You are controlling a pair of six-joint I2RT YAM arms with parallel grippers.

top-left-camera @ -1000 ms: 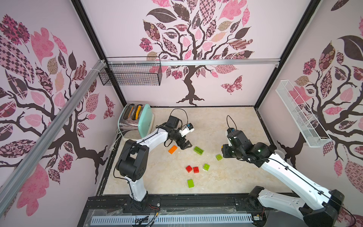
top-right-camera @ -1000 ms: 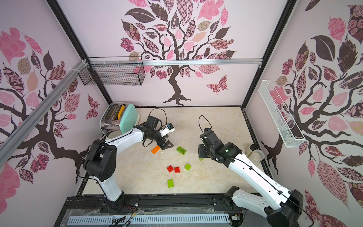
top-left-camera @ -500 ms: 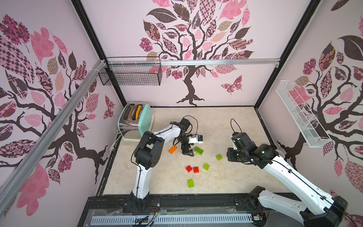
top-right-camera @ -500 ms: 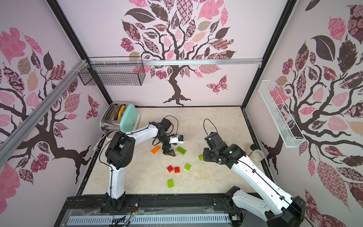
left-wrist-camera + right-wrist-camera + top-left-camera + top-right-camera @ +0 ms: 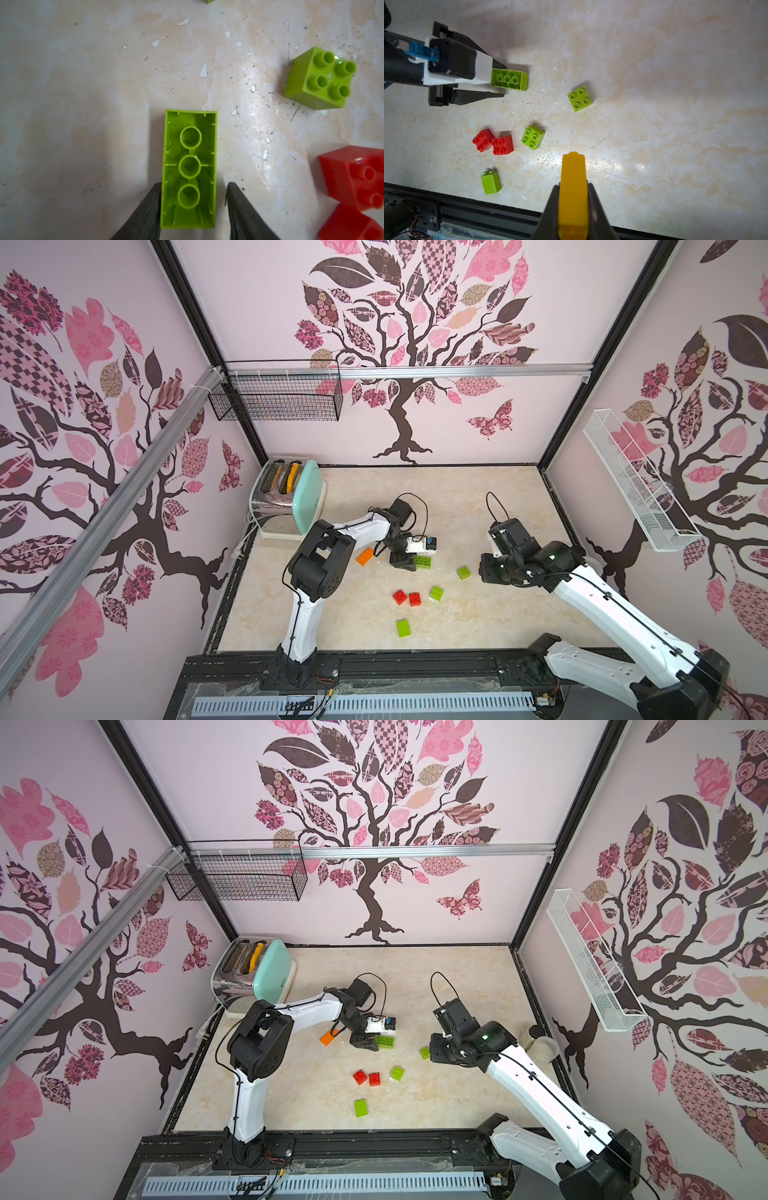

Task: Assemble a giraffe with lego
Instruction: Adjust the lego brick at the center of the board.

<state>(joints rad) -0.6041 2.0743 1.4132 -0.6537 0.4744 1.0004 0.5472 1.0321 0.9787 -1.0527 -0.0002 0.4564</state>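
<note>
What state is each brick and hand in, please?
Long green brick, upside down.
Left hand, open, straddling the long green brick.
Yellow brick, gripped.
Right hand, shut on the yellow brick.
Two red bricks, studs up, adjacent.
Two square green bricks, studs up, apart.
Remaining green brick, on its side.

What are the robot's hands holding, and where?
The right gripper pinches the yellow brick by its long sides. The left gripper straddles the long green brick, ungripped.

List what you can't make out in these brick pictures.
The yellow brick: hidden beneath the right arm in both top views; one end cropped by the right wrist view's edge.
The red bricks: cropped by the left wrist view's edge.
The orange brick: studs too small in both top views; outside both wrist views.
The toaster: slot contents too small.
</note>
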